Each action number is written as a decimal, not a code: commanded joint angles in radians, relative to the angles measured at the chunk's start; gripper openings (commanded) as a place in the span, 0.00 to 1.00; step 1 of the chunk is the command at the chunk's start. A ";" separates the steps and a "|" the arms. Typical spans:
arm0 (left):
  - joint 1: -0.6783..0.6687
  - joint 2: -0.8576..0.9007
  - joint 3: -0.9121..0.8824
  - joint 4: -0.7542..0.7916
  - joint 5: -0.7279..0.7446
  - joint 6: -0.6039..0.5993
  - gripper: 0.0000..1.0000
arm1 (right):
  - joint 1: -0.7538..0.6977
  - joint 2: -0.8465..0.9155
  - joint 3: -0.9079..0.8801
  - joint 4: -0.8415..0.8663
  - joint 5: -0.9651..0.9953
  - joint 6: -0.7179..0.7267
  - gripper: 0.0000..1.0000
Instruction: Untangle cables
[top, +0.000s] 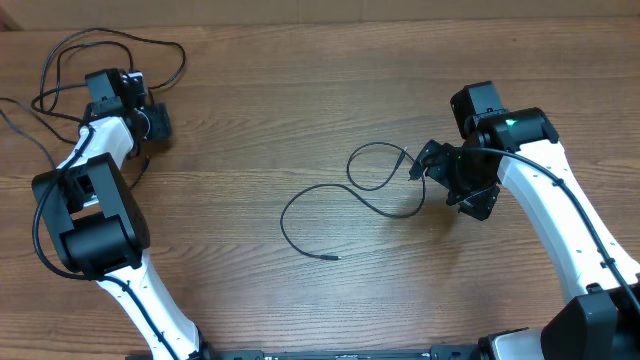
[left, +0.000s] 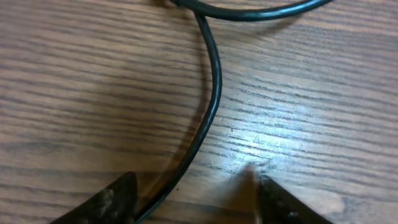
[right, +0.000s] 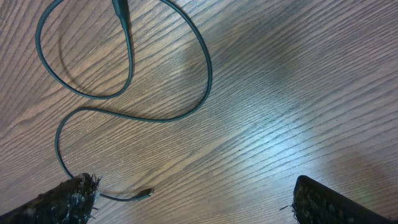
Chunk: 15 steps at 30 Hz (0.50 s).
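**Inspector:** Bench and end effectors?

**Operator:** Wooden bench (top: 300, 80), bare grain. My left end effector (left: 193, 180) is at the far left, fingers spread. My right end effector (right: 194, 186) is spread wide, with nothing between.

**Inspector:** Cables?

**Operator:** The looped cable (right: 210, 78) lies mid-bench, near my right end effector. The second cable (left: 217, 81) runs between my left fingers, unpinched. The silver-tipped plug (right: 146, 194) lies flat.

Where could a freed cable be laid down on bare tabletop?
Bare wood: the wide stretch between the left gripper and the looped cable, and the far edge of the table above that loop. Crowded: black cords around the left gripper; the cable's end beside the right gripper.
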 joint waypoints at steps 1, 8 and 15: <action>-0.007 0.010 -0.008 0.006 0.004 0.045 0.48 | 0.000 -0.004 -0.002 0.002 -0.004 0.000 1.00; -0.006 0.010 -0.008 -0.032 0.003 0.050 0.04 | 0.000 -0.004 -0.002 0.002 -0.004 -0.001 1.00; -0.005 0.008 -0.008 -0.117 -0.008 0.050 0.04 | 0.000 -0.004 -0.002 0.002 -0.004 -0.001 1.00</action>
